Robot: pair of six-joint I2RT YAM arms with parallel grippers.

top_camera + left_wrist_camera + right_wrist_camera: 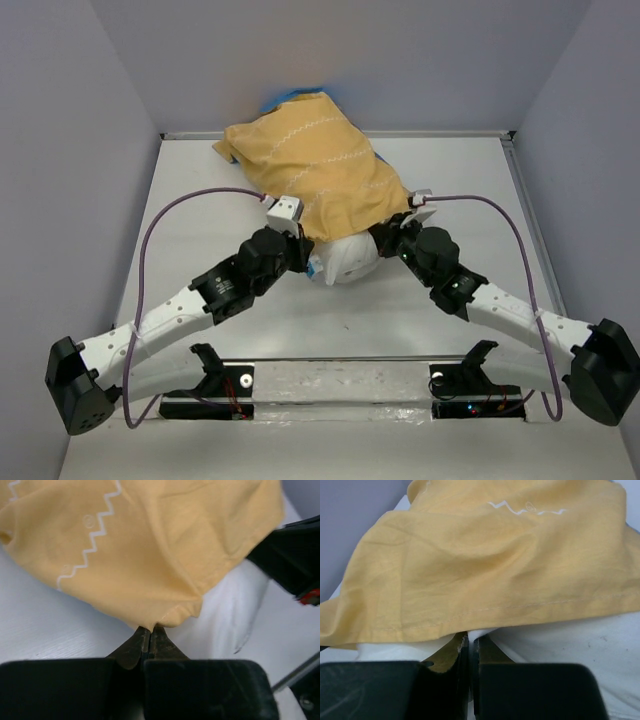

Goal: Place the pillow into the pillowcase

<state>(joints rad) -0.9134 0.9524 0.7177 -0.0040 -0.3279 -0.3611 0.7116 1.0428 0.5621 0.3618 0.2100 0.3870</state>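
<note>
**Fig.** Top view plus both wrist views.

- **Worktop** [200, 180]: white and flat, carries everything below.
- **Pillowcase** [315, 165]: mustard side up w/ white zigzag lines. It lies diagonally from far centre-left to near centre and bulges. A sliver of blue shows at its far end.
- **Pillow** [348, 262]: white, mostly inside the pillowcase. Its rounded near end sticks out of the opening, btwn the two claws.
- **Purple cables** [150, 240]: one loops out from each wrist toward the near edge.
- **L claw** [150, 632]: jaws fully together, tips nipping the puckered hem on the opening's left side.
- **R claw** [470, 641]: jaws together too, tips tucked just under the hem on the right side, where white pillow cloth meets yellow. Which cloth it grips, if any: cannot tell.
</note>
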